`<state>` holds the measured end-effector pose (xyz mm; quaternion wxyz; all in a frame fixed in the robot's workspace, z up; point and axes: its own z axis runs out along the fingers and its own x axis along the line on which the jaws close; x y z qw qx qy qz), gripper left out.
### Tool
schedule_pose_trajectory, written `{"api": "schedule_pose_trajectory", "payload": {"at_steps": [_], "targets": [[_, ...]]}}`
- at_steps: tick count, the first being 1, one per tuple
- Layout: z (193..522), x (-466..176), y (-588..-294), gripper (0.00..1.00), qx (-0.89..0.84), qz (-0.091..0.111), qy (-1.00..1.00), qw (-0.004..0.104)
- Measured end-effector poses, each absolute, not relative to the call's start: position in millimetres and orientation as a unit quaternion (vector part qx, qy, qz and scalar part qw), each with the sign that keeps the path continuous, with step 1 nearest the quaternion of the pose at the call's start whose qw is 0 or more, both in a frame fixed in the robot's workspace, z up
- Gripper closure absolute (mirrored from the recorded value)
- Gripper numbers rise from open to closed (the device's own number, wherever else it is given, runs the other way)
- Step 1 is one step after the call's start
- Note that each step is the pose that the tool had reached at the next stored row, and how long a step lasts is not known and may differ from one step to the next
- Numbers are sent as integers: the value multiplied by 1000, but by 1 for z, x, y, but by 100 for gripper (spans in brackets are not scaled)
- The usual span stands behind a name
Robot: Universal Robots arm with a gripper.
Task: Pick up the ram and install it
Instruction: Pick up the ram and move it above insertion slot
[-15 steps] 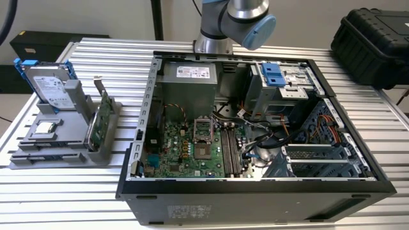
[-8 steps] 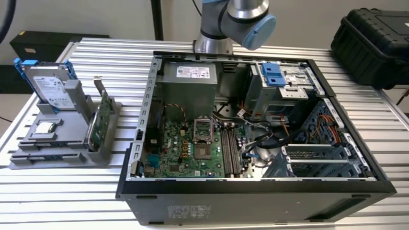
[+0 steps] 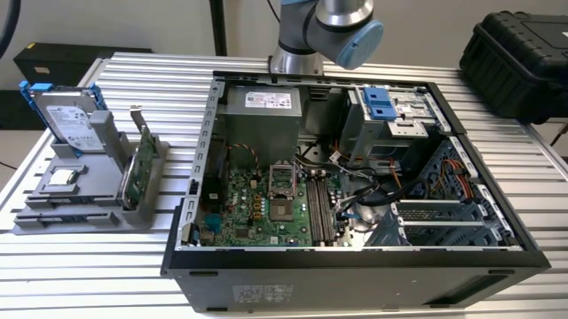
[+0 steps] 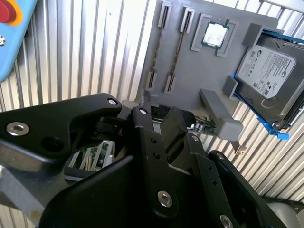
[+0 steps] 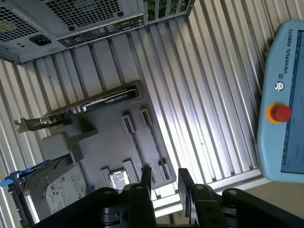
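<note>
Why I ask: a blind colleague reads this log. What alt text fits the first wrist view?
The gripper, fingers open, hangs above a grey holder on a slatted metal table, near two thin dark ram sticks standing on edge. The holder also carries a processor, hard drive and graphics card; a teach pendant lies beside.

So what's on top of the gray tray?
A hard drive, a small chip, a green card standing on edge and two thin sticks in slots. The gripper covers part of the tray, so that bit is hidden.
</note>
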<state>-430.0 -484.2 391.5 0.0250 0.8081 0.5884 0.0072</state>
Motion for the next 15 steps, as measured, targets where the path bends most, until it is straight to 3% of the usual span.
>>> {"api": "schedule_pose_trajectory", "payload": {"at_steps": [15], "targets": [[390,-430,-484,0,808,7,589,27]]}}
